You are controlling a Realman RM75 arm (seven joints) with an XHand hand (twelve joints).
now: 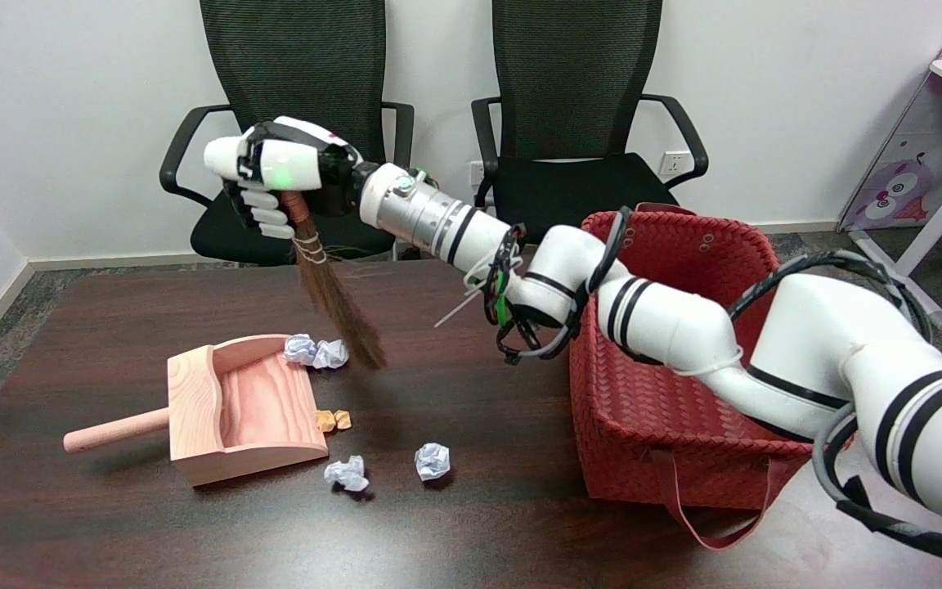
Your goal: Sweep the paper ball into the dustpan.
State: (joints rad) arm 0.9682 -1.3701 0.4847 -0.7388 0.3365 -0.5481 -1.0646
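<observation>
Right hand (275,184) clasps one broom (336,298); one dustpan (234,405) left; four white paper balls: two (316,352) at its far corner, two (389,468) nearer; one red basket (667,393) right.

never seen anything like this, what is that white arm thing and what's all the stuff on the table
The white jointed thing is a robot arm that a person steers from a distance. It ends in a black-and-white robot hand with fingers. There is only one picture, taken from a camera above the near side of the table, looking down and across it; the arm reaches in from the lower right.

The robot hand holds a small brown broom by its handle, bristles hanging down, tips close to the table.

On the dark table lies a wooden dustpan with a round handle. Two white paper balls sit at its far open corner, next to the bristles. Two more paper balls lie nearer the camera, and small tan scraps rest by the pan's mouth. A red woven basket stands on the right. Two black office chairs stand behind the table.
</observation>
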